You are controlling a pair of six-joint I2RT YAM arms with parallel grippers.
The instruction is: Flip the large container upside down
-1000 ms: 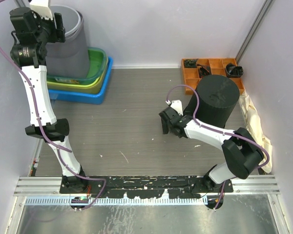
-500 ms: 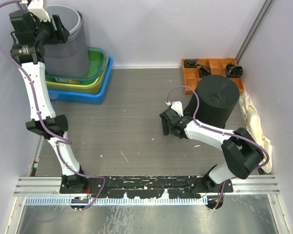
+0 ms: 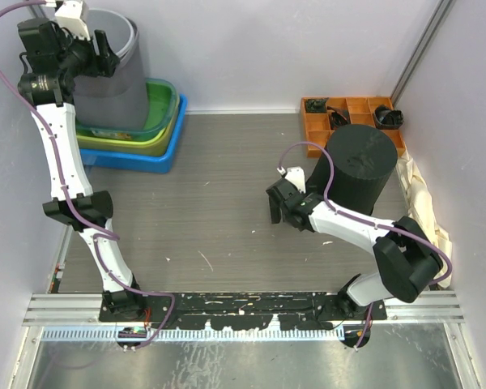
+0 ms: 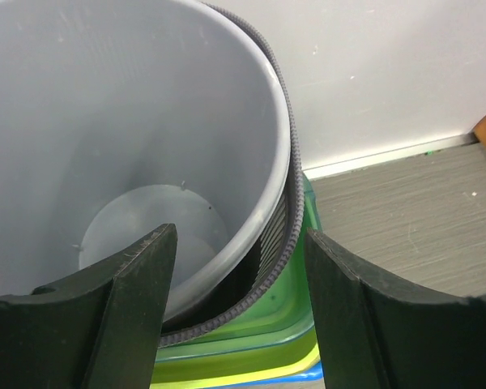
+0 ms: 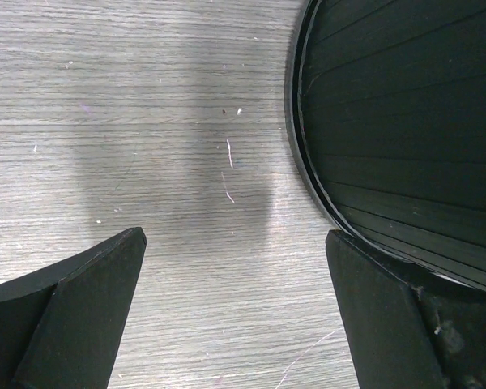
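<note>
Left pincer (image 4: 239, 243) shifted, astride grey container (image 4: 105, 105) rim

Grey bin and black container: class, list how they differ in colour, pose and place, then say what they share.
The grey bin is pale and stands open end up; the black container shows a closed top. The grey bin sits in stacked trays; the black container sits on the table. Both are tall and round.
</note>
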